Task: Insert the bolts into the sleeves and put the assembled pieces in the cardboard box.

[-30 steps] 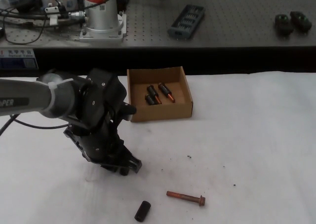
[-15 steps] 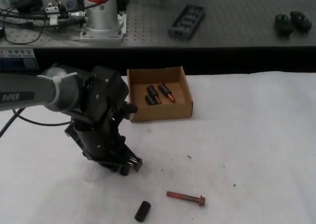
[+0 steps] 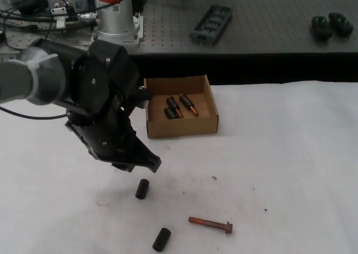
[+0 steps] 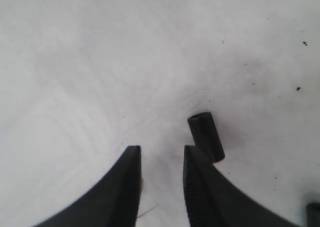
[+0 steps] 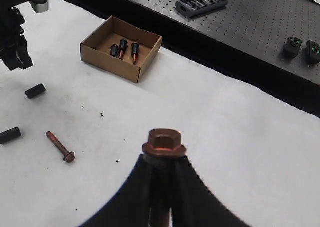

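My left gripper (image 3: pixel 150 164) hangs just above the white cloth with its fingers slightly open and nothing between them (image 4: pixel 161 151). A black sleeve (image 4: pixel 206 137) lies on the cloth right beside one fingertip, outside the gap (image 3: pixel 142 188). A second black sleeve (image 3: pixel 161 239) and a loose copper bolt (image 3: pixel 211 225) lie nearer the front edge. My right gripper (image 5: pixel 163 162) is shut on another copper bolt (image 5: pixel 164 143), head up, high over the cloth. The cardboard box (image 3: pixel 182 128) holds several assembled pieces (image 3: pixel 180 106).
Behind the cloth runs a dark perforated bench (image 3: pixel 268 19) with a metal post base (image 3: pixel 114 16), cables, a black slotted tray (image 3: pixel 211 22) and two black parts (image 3: pixel 331 24). The cloth to the right of the box is bare.
The left arm has risen and moved back from the cloth. The sleeve that was hidden under its gripper now lies free on the cloth.
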Controlling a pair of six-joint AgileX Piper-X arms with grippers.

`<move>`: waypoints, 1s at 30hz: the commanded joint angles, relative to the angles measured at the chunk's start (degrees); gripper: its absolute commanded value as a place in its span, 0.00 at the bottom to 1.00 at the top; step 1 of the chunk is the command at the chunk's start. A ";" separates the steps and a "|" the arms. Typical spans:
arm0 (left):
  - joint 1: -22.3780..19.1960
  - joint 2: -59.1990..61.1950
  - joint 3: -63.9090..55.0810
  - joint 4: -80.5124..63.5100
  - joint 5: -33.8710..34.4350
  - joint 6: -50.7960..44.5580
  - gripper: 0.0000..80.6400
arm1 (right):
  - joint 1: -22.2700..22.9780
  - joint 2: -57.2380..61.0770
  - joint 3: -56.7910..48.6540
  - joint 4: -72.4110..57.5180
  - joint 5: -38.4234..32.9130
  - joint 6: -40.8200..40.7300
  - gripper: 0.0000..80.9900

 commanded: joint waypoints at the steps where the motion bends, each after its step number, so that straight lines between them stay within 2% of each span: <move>1: -0.05 -0.66 -0.57 0.91 0.87 -1.25 0.28 | -0.38 -0.42 -0.19 -0.17 -0.05 -0.22 0.07; 6: -0.05 -0.66 -0.57 0.07 8.26 -3.04 0.28 | -0.38 -0.42 -0.19 0.07 -0.05 -0.22 0.07; 16: -0.05 -0.02 -0.57 0.06 8.24 -3.75 0.28 | -0.38 -0.42 -0.19 0.44 -0.05 0.00 0.07; 22: -0.05 1.35 -0.57 -0.06 8.24 -3.75 0.40 | -0.38 -0.42 -0.19 0.44 -0.05 0.00 0.07; 30: -0.05 3.40 -0.45 -1.64 8.13 -4.19 0.34 | -0.38 -0.42 -0.19 0.44 -0.05 0.00 0.07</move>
